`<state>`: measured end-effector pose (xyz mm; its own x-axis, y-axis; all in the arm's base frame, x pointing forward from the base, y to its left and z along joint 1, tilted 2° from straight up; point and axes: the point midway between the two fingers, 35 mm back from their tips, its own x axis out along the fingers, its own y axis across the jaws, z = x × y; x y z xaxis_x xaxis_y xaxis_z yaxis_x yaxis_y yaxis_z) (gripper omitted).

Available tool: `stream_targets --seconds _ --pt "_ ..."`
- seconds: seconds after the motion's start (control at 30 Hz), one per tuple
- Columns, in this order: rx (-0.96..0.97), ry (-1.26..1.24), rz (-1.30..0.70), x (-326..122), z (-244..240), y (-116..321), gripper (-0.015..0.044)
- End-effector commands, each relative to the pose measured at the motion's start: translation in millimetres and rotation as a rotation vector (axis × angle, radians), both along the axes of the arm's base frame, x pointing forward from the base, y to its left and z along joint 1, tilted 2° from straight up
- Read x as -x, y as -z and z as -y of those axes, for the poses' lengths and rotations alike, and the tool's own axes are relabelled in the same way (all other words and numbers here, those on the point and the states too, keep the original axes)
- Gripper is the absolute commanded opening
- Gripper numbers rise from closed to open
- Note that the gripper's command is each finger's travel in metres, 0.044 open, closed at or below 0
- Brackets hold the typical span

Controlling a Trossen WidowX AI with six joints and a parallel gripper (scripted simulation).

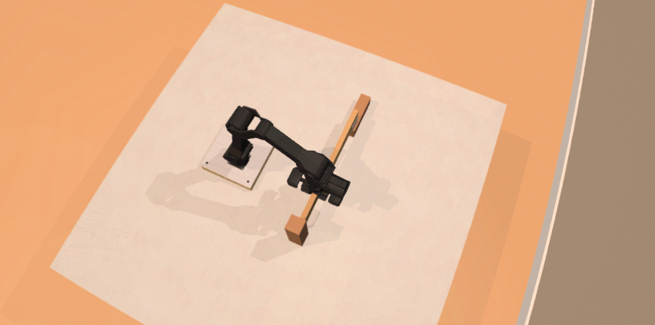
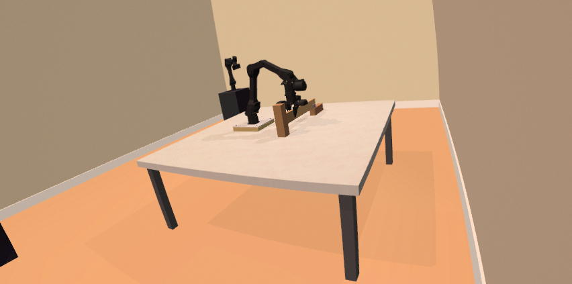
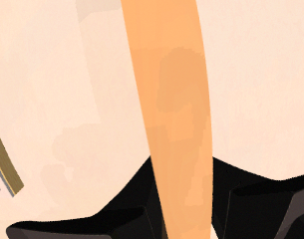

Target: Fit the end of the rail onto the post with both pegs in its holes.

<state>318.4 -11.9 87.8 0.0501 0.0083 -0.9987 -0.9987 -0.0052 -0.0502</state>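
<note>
Black parallel-jaw gripper (image 1: 320, 192) clenched on long light-wood bed rail (image 1: 341, 144), gripping nearer post end. Rail's long axis runs from short brown wooden post (image 1: 296, 229) to low footboard block (image 1: 362, 104) across pale table (image 1: 412, 185).

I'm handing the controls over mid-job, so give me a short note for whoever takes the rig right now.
Gripper: jaws shut on the rail, gripping it partway along, nearer the post end.
Rail: raised off the table, near end up by the top of the post; far end at the footboard block.
Done: rail grasped and lifted to the post.
Cannot tell: whether the pegs are fully in or the rail end touches the post; the joint is too small to see.
Left: confirm seating and level, then release.
</note>
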Motion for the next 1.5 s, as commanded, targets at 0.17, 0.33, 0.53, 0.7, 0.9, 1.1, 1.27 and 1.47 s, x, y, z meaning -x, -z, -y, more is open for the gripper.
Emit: stream_targets --seconds 0.17,0.33,0.53,0.7,0.9,1.1,1.27,1.47 --pt "-0.002 0.002 0.006 -0.1 -0.2 -0.6 0.0" --pt "-0.002 0.002 0.006 0.1 1.3 -0.2 0.0" --pt "-0.002 0.002 0.006 0.2 0.8 0.2 0.0" --pt "-0.002 0.002 0.006 0.3 -0.6 0.9 0.0" --pt "-0.002 0.002 0.006 0.5 -2.3 1.5 0.0" --pt "-0.002 0.002 0.006 0.7 -3.0 0.8 0.0" --pt "-0.002 0.002 0.006 0.8 -3.0 0.1 0.0" --pt "-0.002 0.002 0.006 0.8 -3.0 -0.8 0.0"
